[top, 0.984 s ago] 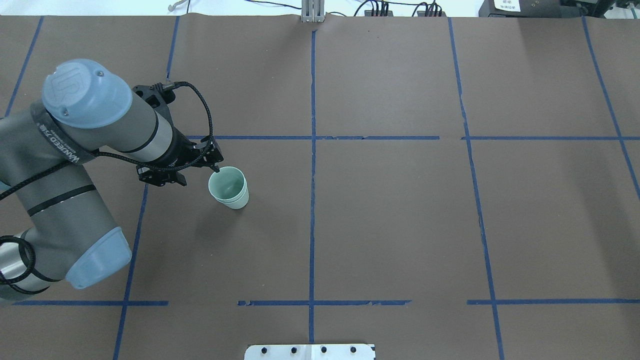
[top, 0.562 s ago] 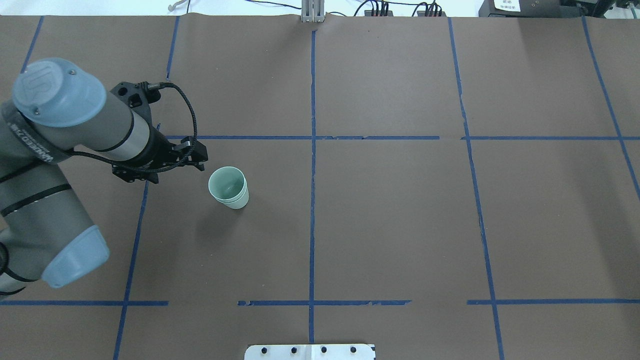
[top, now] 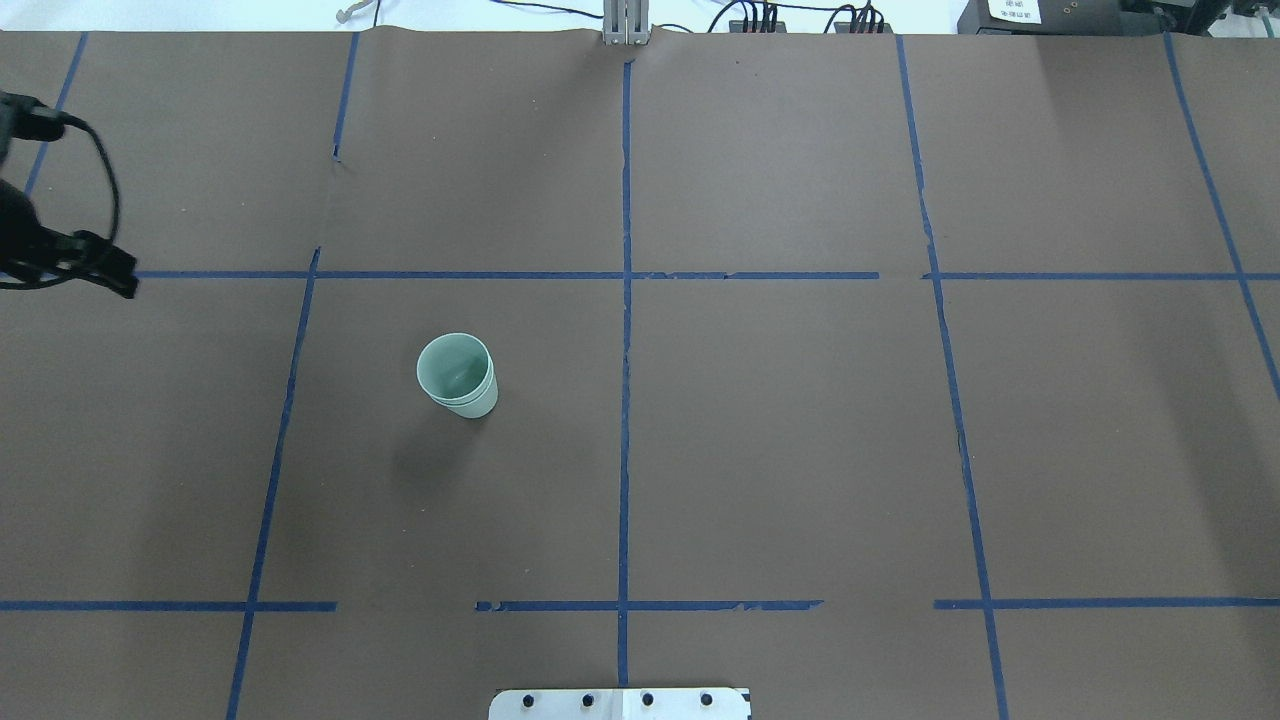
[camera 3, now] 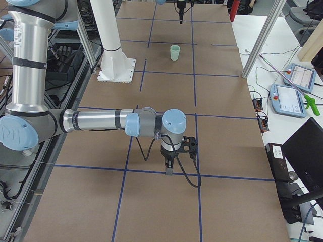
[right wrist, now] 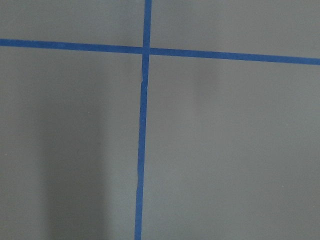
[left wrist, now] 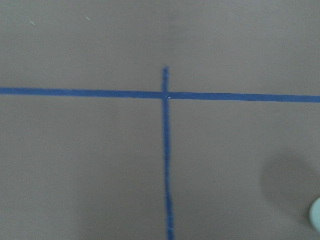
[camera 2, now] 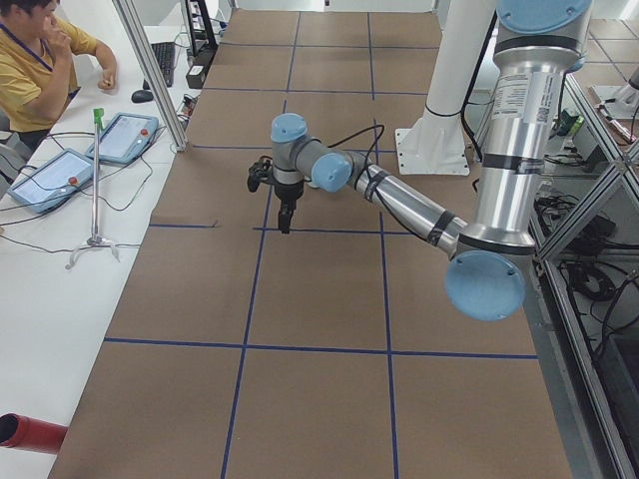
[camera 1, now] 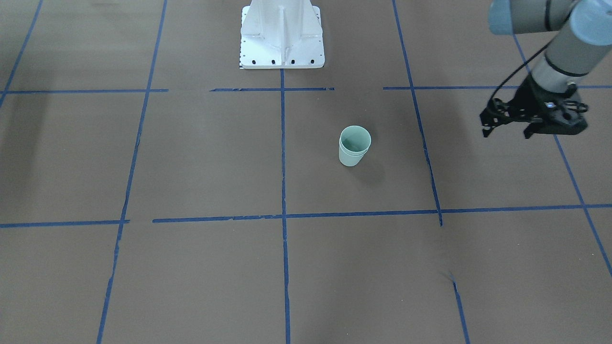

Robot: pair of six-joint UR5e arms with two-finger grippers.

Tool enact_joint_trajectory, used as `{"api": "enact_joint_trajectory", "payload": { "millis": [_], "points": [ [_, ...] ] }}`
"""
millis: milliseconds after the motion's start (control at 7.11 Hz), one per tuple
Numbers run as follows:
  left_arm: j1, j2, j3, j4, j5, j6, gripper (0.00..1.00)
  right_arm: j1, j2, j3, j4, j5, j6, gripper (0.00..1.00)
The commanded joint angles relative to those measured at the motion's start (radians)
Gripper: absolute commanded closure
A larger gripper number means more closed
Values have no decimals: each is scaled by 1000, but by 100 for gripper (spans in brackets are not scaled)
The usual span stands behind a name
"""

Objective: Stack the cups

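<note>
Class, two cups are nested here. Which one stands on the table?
The outer cup, the lower of the two: its wall reaches down to the table. The inner cup sits inside it, its rim slightly higher.

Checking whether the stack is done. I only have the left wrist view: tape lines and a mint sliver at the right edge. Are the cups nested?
Observer: Yes. The cups stand upright, one inside the other; the front-facing view shows two rims.
Operator: Is the left gripper holding anything?
Observer: No. The left gripper is open and empty, well apart from the cups.
Operator: And the right arm?
Observer: The right gripper hangs over a tape line far from the cups. Only the right side view shows it, so I cannot tell whether it is open or shut.
</note>
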Motion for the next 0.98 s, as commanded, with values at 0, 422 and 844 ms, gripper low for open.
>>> {"api": "enact_joint_trajectory", "payload": {
  "millis": [0,422,844],
  "points": [
    [-258,72,168,2,-39,463,0,-1,0,0,0,0,0,0],
    [-429,146,250,2,-130,543,0,0,0,0,0,0,0,0],
    [-433,167,258,-1,-210,534,0,0,0,0,0,0,0,0]
  ]
}}
